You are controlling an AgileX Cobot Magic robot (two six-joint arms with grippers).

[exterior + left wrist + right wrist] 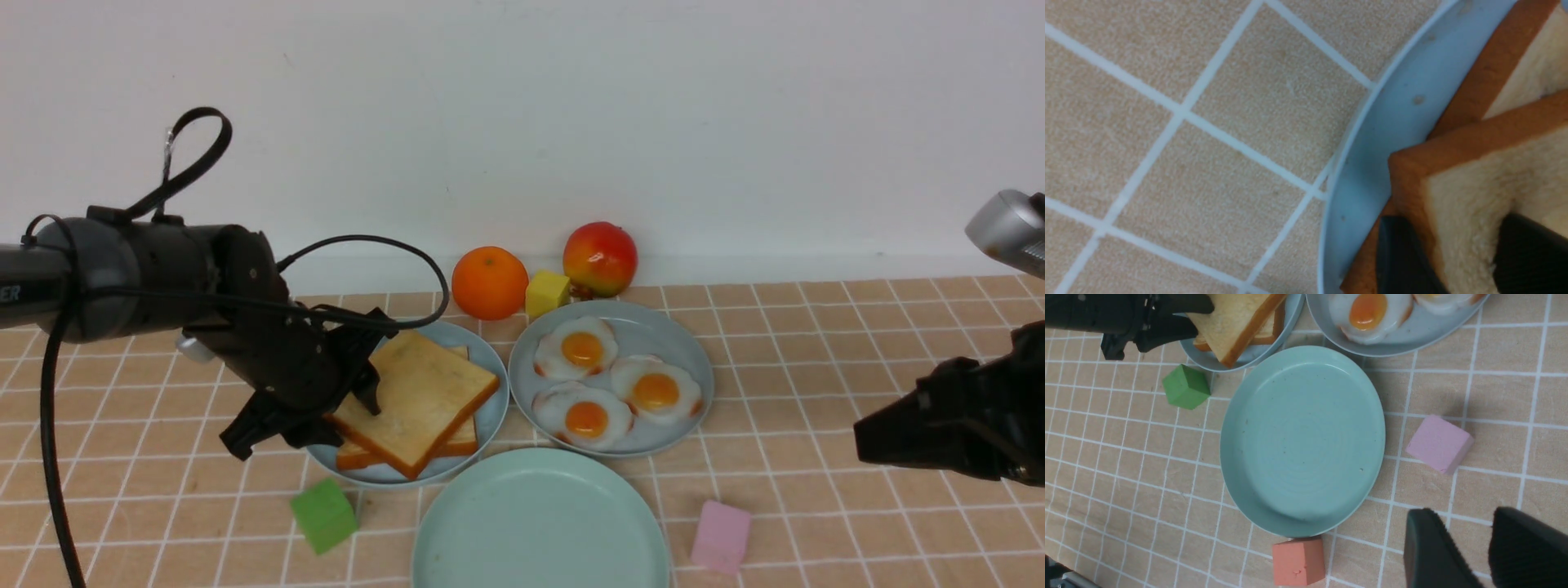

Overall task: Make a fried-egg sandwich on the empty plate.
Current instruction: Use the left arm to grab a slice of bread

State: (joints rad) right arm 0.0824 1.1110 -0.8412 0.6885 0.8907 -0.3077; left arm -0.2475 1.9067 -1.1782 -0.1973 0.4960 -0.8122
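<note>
**A:** What's the left gripper (355, 408) got?

**B:** Nothing yet; it's closing on a corner of the top toast slice (429, 392). One finger (1531, 253) is on the crumb face, the other's beside the crust. Jaws approx half closed. The slice still lies flat on the lower toast slice (461, 443).

**A:** Risk?

**B:** It'll be a corner-only grip, so the slice prob pivots or slips out when lifted, esp. w/ soft crumb. Right under the hand, the trailing edge could drag the lower slice, or catch the rim of the sky-blue plate (490, 420) & shove it.

**A:** Further out?

**B:** A green cube (324, 514) sits just robot-side of the hand, and a low swing could knock it. The empty plate (539, 523) is to the hand's right & nearer the robot, close beside the sky-blue one, w/ nothing on it yet. A low carry might clip its rim. If the toast lands crooked, that's a bad base for the egg.

**A:** Eggs?

**B:** Three fried eggs (584, 416) sit further right of the hand on the grey-blue plate (653, 327), untouched. The right gripper (1470, 526) is well off to the right w/ fingers parted & nothing between them. If both arms go for the empty plate at once, they could clash.
</note>
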